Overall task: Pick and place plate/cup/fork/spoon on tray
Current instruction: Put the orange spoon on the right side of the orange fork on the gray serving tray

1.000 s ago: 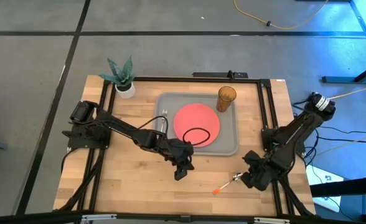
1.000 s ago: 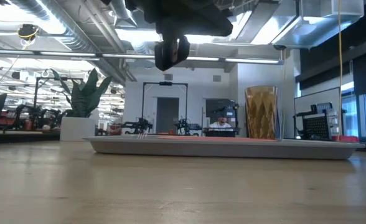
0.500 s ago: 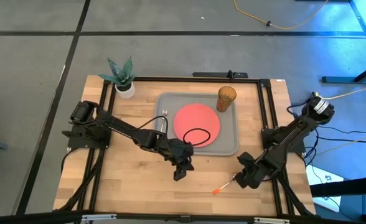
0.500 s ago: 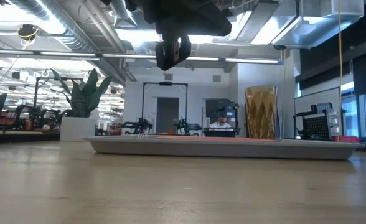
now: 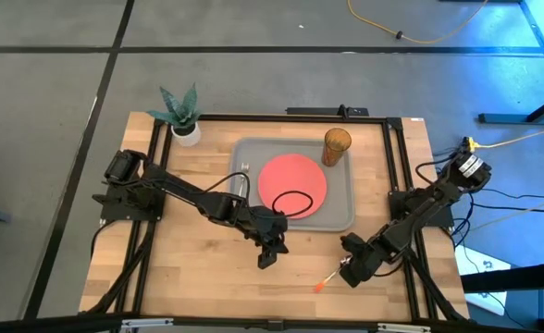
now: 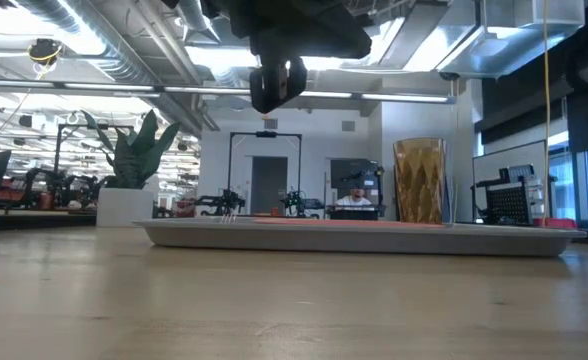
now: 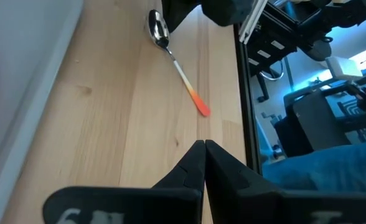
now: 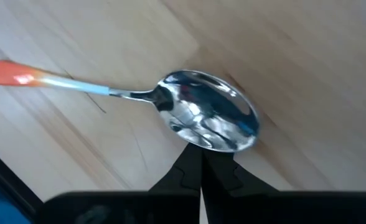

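Note:
The spoon (image 8: 208, 118) lies flat on the wood near the table's near right. Its orange handle end (image 5: 318, 286) points toward the near edge. My right gripper (image 5: 350, 271) is shut and low over the spoon's bowl, with its fingertips (image 8: 201, 155) at the bowl's rim. My left gripper (image 5: 270, 255) is shut and empty, in front of the tray's near edge. It faces the spoon (image 7: 173, 62). The coral plate (image 5: 292, 182), the amber cup (image 5: 336, 146) and the fork's tines (image 5: 245, 167) are on the grey tray (image 5: 342, 218). My right gripper's shut fingertips stand at the near rim of the spoon's bowl (image 8: 198, 142), coming from above. I cannot tell whether they touch it. The spoon lies flat on the table.
A white pot with a green plant (image 5: 183, 117) stands at the far left corner. A black cable loop (image 5: 292, 201) from the left arm lies over the plate. Black frame rails (image 5: 397, 166) run along the table's sides. Bare wood (image 5: 189, 268) lies at the near left.
My right gripper has moved toward the table's left and near edge, closing on the spoon until it stands over the bowl. The spoon has shifted and turned slightly.

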`<state>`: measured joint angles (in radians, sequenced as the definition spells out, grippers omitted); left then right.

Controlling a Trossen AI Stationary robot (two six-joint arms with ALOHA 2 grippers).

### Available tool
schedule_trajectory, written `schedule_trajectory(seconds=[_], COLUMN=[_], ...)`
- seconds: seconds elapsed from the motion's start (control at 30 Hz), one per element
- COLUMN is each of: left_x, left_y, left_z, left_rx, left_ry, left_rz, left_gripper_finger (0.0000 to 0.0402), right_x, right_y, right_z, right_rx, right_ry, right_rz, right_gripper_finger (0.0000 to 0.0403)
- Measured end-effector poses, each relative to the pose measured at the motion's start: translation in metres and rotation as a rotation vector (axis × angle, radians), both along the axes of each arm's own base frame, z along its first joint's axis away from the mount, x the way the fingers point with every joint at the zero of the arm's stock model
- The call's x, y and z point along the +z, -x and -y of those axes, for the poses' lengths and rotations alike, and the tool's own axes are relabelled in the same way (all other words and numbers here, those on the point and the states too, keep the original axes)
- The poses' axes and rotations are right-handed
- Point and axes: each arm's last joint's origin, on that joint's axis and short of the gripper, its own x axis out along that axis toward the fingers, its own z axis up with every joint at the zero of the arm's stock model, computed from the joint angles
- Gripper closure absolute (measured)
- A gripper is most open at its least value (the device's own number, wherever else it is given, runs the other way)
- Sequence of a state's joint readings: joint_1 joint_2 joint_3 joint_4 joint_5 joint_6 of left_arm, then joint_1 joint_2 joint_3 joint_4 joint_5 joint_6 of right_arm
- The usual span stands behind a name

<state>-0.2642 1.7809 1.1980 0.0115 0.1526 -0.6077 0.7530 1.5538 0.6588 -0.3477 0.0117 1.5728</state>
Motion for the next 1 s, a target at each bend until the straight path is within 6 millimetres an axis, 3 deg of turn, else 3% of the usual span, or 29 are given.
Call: schedule_trajectory(seconds=[0.5,0.8,1.0], left_x=[0.0,0.0,0.0], left_y=[0.0,0.001,0.001], left_z=[0.001,0.001,0.001], left_rx=[-0.027,-0.031,-0.031], left_ry=[0.006,0.007,0.007], left_rz=[-0.002,-0.003,-0.003], left_gripper_finger=[0.0402,0.0402,0.0402], right_x=[0.001,0.004,0.007], right_y=[-0.022,-0.037,-0.045], right_z=[0.014,0.021,0.022], right_rx=[0.145,0.174,0.207], right_ry=[0.032,0.185,0.126], right_rz=[0.075,0.263,0.302], right_gripper_finger=[0.0402,0.0402,0.0402])
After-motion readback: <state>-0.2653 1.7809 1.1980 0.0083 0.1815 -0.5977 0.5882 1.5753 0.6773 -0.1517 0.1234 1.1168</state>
